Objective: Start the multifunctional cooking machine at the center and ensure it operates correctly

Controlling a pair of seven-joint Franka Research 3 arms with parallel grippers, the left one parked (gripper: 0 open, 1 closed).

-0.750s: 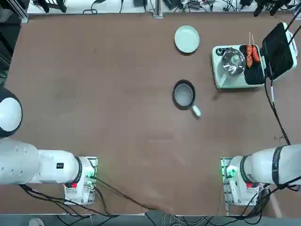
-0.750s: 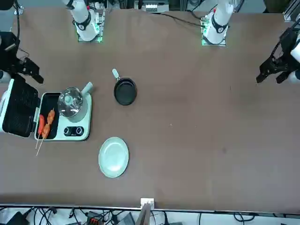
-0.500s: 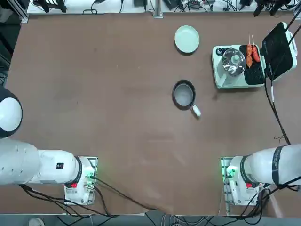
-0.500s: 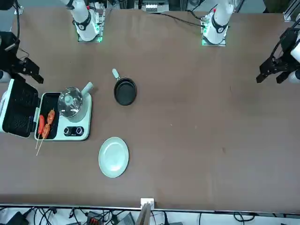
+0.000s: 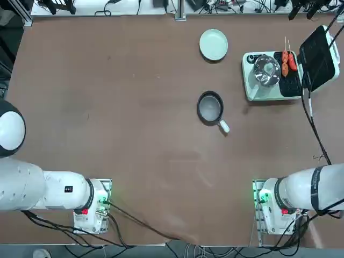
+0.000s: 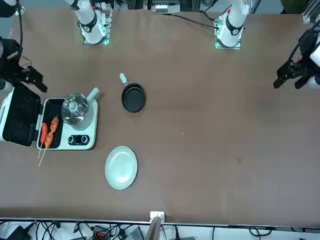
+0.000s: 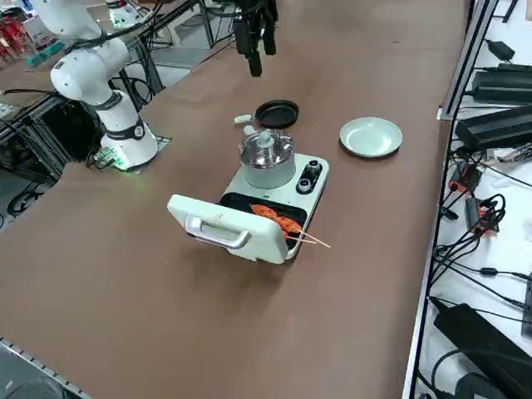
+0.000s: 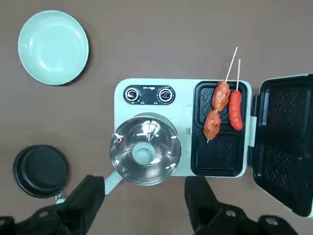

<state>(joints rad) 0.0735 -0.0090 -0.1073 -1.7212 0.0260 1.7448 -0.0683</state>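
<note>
The multifunctional cooking machine [image 5: 257, 90] is pale mint green and stands at the table's far right. In the front view the cooking machine [image 6: 86, 142] carries a steel pot [image 8: 145, 149] under a round glass lid. Beside the pot, skewered sausages [image 8: 222, 110] lie on the black grill plate. The hinged lid [image 8: 283, 142] is swung open, and two dark knobs [image 8: 132, 94] sit on the front panel. My right gripper [image 8: 144, 198] hangs open high above the machine, touching nothing. The right gripper [image 7: 258, 51] also shows in the side view, and again at the left edge of the front view [image 6: 27, 82].
A small dark frying pan [image 5: 210, 107] with a white handle lies near the table's middle. A round pale green plate [image 5: 213, 44] sits at the far edge. The right arm's black cord [image 5: 317, 134] trails along the right side toward the arm's base.
My right gripper has drifted slightly over the machine's open lid and stays open. Nothing on the table has moved.
</note>
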